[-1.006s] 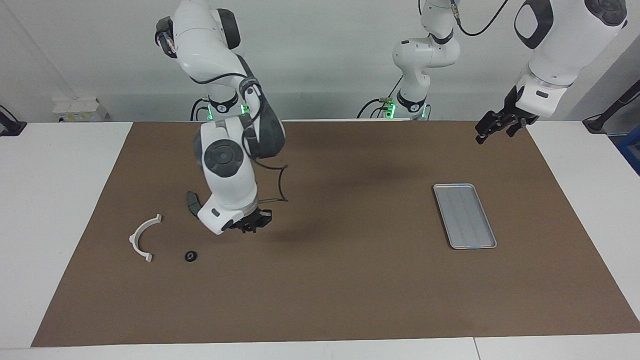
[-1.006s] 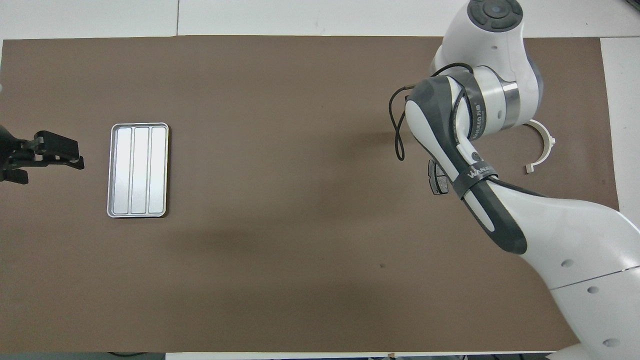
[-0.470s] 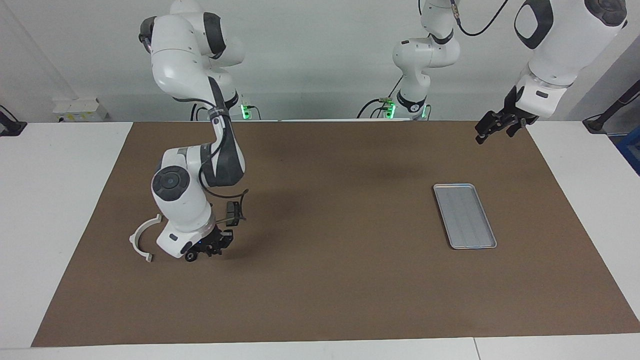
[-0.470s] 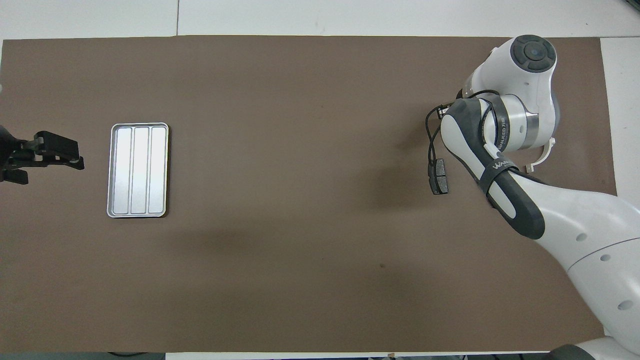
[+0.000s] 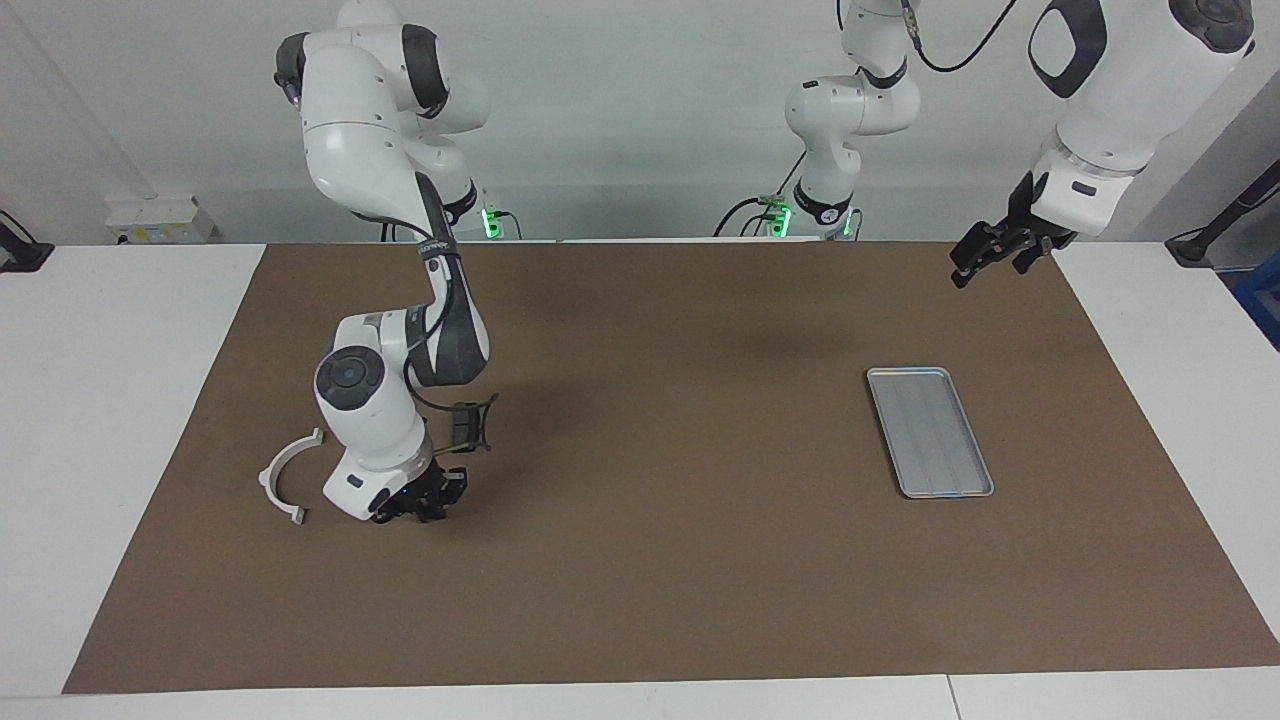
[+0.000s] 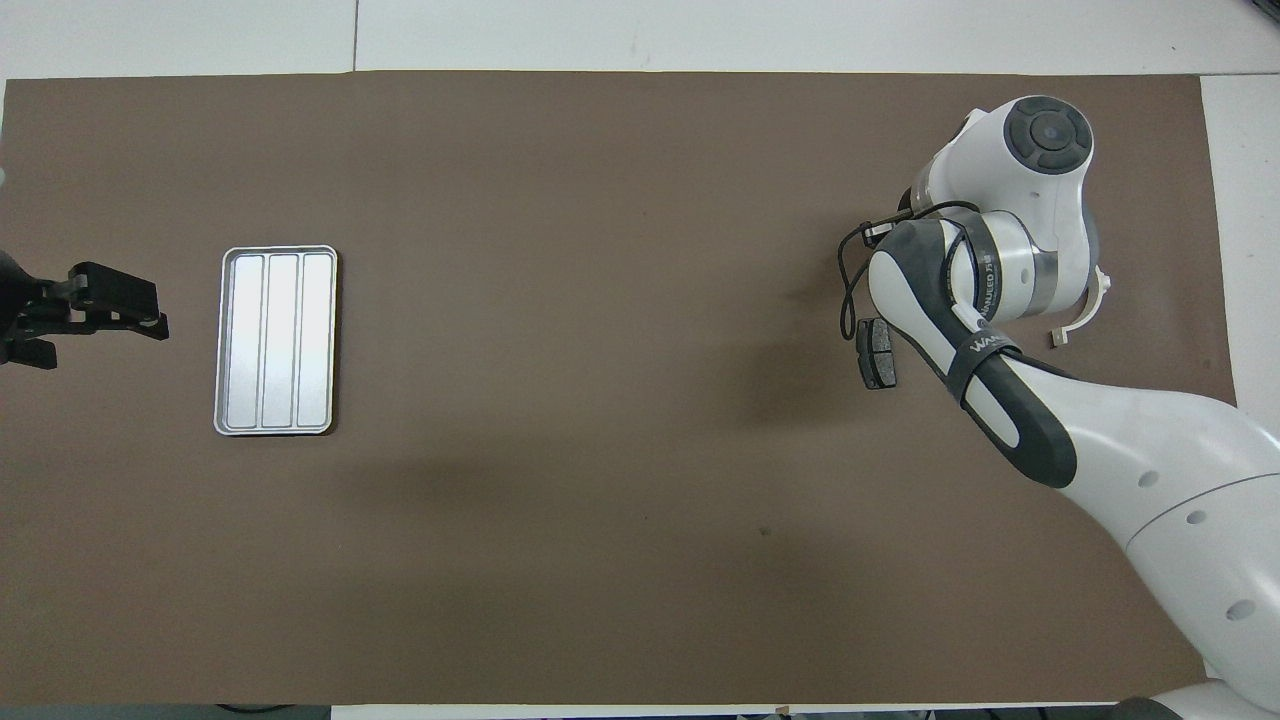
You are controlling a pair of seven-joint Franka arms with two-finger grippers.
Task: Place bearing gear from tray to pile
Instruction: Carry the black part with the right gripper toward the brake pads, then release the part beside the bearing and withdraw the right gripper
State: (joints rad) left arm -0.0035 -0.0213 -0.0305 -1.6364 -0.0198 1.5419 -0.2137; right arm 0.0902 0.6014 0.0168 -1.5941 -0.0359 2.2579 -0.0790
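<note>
My right gripper (image 5: 410, 508) is shut and low over the mat, just beside the white half-ring bracket (image 5: 285, 475) of the pile. The hand covers the spot, so the bearing gear is hidden in both views, and I cannot tell whether the fingers hold anything. One dark brake pad (image 6: 877, 352) lies on the mat a little nearer the robots than the hand. The silver tray (image 5: 930, 430) sits bare toward the left arm's end. My left gripper (image 5: 985, 255) waits open in the air at that end, with nothing in it.
The brown mat (image 5: 680, 560) covers most of the white table. From above, the right arm's forearm (image 6: 1000, 400) hides part of the bracket (image 6: 1085, 310). A black cable loops off the right wrist over the brake pad.
The right arm swung toward its own end of the table and lowered its shut gripper onto the spot where the small black ring lay beside the bracket. The left arm has not moved.
</note>
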